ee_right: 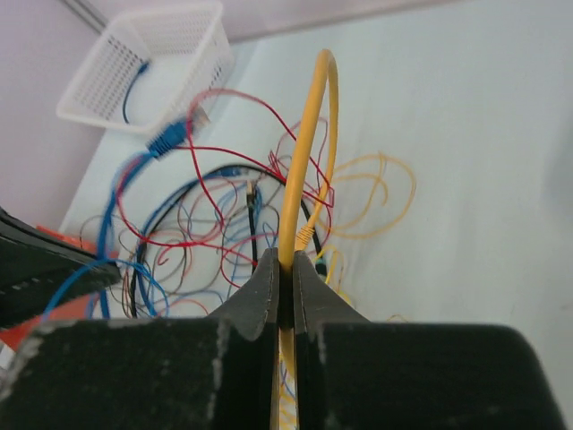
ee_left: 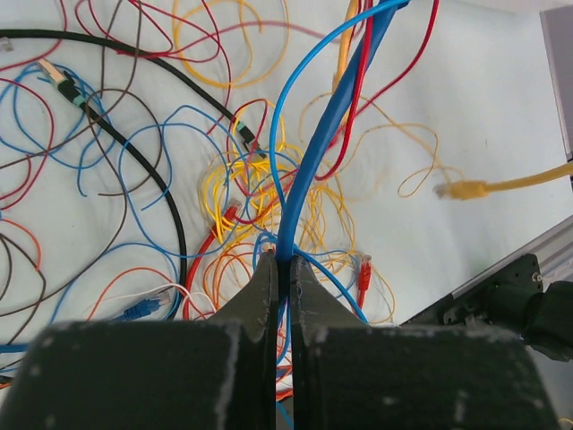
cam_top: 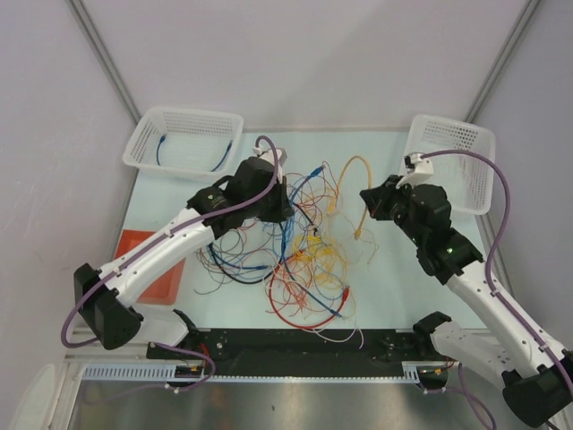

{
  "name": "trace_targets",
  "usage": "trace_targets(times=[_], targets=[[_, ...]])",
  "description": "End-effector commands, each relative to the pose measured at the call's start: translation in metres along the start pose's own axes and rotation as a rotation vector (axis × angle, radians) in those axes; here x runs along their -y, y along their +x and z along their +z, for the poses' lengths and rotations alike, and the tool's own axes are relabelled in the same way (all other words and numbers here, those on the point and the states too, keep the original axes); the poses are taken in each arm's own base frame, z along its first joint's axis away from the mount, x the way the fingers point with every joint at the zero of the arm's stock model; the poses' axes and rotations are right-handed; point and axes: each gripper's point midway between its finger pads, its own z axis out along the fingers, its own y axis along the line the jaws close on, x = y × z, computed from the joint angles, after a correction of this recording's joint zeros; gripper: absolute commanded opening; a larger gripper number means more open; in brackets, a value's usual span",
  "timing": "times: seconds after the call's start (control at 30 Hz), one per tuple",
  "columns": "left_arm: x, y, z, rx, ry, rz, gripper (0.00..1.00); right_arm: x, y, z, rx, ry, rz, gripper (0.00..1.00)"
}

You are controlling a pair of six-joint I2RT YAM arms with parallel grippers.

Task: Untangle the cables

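The cables [cam_top: 304, 255] lie in a tangled heap of red, blue, yellow, orange and black wires in the middle of the pale table. My left gripper [cam_top: 286, 208] [ee_left: 285, 260] hangs over the heap's left part, shut on a thick blue cable [ee_left: 327, 125] that runs up and away from its tips. To the right of the heap my right gripper [cam_top: 365, 197] [ee_right: 286, 257] is shut on a thick yellow cable [ee_right: 309, 143], which arches upward [cam_top: 354, 166]. A blue plug tip [ee_right: 170, 139] stands raised at the left of the right wrist view.
A white mesh basket [cam_top: 143, 148] at the back left holds a blue cable. Another white basket [cam_top: 448, 143] stands at the back right. A red tray [cam_top: 143, 246] lies at the left edge. A black rail [cam_top: 295, 345] runs along the near edge.
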Motion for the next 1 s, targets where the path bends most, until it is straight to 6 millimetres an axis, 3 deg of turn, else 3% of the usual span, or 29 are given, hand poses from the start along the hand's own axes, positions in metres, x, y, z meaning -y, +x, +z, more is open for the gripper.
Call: trace_targets(times=[0.0,0.33,0.43,0.63,0.8,0.87,0.97], targets=[[0.012,-0.048,-0.037,0.181,0.039,-0.017,0.0,-0.01,0.017,-0.003,-0.064,-0.045,0.018,0.0],[0.015,-0.102,-0.077,0.371,0.01,-0.041,0.0,-0.018,0.042,-0.013,-0.127,-0.057,-0.031,0.0],[0.005,-0.114,-0.083,0.396,-0.057,-0.016,0.0,-0.026,0.024,-0.025,-0.063,-0.091,-0.026,0.0],[-0.033,-0.098,-0.068,0.337,-0.192,-0.004,0.01,-0.053,-0.042,-0.06,0.086,-0.169,-0.024,0.0],[-0.041,-0.087,-0.061,0.318,-0.194,-0.017,0.0,-0.08,-0.085,-0.088,0.176,-0.267,-0.015,0.0],[-0.039,-0.085,-0.059,0.312,-0.182,-0.023,0.0,-0.082,-0.088,-0.089,0.177,-0.273,-0.022,0.0],[-0.034,-0.091,-0.067,0.333,-0.16,-0.029,0.0,-0.07,-0.07,-0.078,0.103,-0.212,-0.043,0.0]])
